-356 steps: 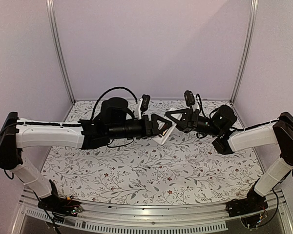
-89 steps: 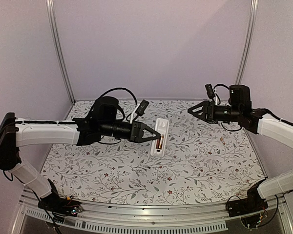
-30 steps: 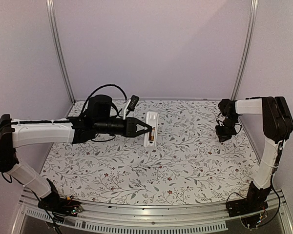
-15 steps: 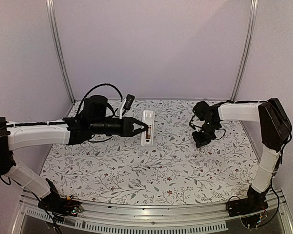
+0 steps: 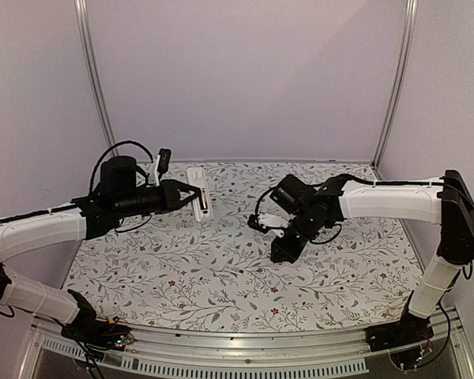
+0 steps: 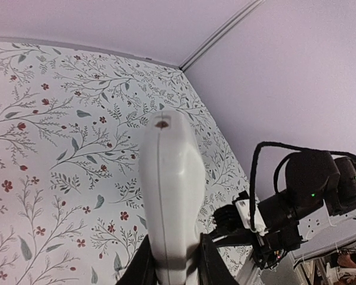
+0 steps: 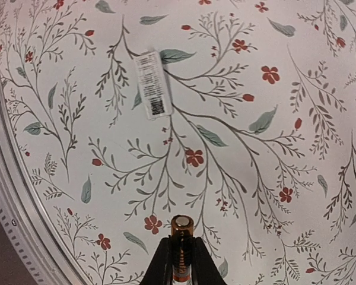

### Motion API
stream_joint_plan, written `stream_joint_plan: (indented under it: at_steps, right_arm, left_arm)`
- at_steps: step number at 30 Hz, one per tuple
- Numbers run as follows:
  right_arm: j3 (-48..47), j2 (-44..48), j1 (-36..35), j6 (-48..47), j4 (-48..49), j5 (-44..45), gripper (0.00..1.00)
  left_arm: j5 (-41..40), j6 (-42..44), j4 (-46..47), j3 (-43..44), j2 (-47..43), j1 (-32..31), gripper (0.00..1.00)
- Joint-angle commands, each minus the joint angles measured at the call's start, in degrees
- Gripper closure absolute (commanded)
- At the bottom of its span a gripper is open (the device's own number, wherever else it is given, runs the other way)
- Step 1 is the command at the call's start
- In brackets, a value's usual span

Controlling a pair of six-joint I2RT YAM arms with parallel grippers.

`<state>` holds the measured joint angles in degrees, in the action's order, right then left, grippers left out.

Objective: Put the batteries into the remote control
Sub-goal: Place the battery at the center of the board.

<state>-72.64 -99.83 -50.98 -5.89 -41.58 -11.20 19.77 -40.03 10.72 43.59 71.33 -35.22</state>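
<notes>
The white remote control hangs above the back left of the cloth, and my left gripper is shut on its middle. In the left wrist view the remote control shows a plain white side running away from the black fingers; its battery recess is hidden. My right gripper points down over the middle of the cloth. In the right wrist view it is shut on one of the batteries, whose gold end sticks out past the fingertips. Another battery shows in the remote's recess in the top view.
The table carries a flower-patterned cloth. A small white printed label lies on the cloth ahead of the right gripper. The table's metal edge runs along the left of the right wrist view. The right arm shows beyond the remote.
The left arm has drawn the remote back to the left. The right arm has swung from the far right to the middle, tipped down over the cloth.
</notes>
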Motion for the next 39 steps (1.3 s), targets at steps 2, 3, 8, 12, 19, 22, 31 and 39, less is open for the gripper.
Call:
stream_joint_plan:
  at_steps: [2, 3, 8, 12, 19, 22, 31, 39]
  right_arm:
    - [-4.0, -3.2, -9.4, -9.3, -1.5, 1.0, 0.91]
    - [-5.0, -4.6, -11.1, -10.9, -2.4, 2.6, 0.91]
    - [-12.3, -12.2, -16.6, -16.0, -8.3, 6.7, 0.92]
    - [-16.2, -16.5, -17.2, -18.4, -10.8, 7.7, 0.92]
    - [-18.5, -21.0, -17.3, -22.1, -12.4, 10.8, 0.88]
    - [-18.7, -22.4, -17.3, -22.7, -12.4, 10.9, 0.82]
    - [-18.7, -22.9, -17.0, -22.0, -12.2, 10.9, 0.59]
    - [-18.2, -14.4, -15.4, -19.1, -8.6, 10.9, 0.49]
  left_arm:
    - [-2.3, -2.9, -3.8, -1.9, -3.9, 4.2, 0.98]
    - [-2.2, -2.9, -4.4, -2.0, -4.2, 4.6, 0.98]
    - [-1.7, -3.4, -4.1, -3.1, -4.8, 5.5, 0.98]
    - [-1.2, -3.7, -3.6, -3.5, -4.7, 5.8, 0.99]
    - [-0.6, -3.7, -3.5, -3.8, -4.7, 6.1, 0.98]
    - [-0.2, -3.7, -3.5, -3.7, -4.4, 6.2, 0.98]
    - [0.2, -3.7, -3.7, -3.3, -4.5, 6.2, 0.98]
    - [2.3, -1.6, -4.1, -1.9, -4.3, 6.2, 0.98]
